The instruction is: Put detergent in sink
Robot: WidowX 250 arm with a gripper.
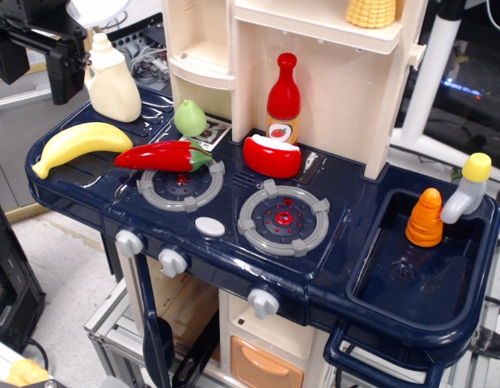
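Detergent not yet moved; the whole carry to the sink is left.

The gripper (82,58) sits at the neck of the detergent (112,81), which stands upright at the counter's far left corner; whether the jaws pinch it I cannot tell. The sink (379,279), well apart at the right, holds only an orange cone (425,218). The ketchup (283,101) label is unreadable.
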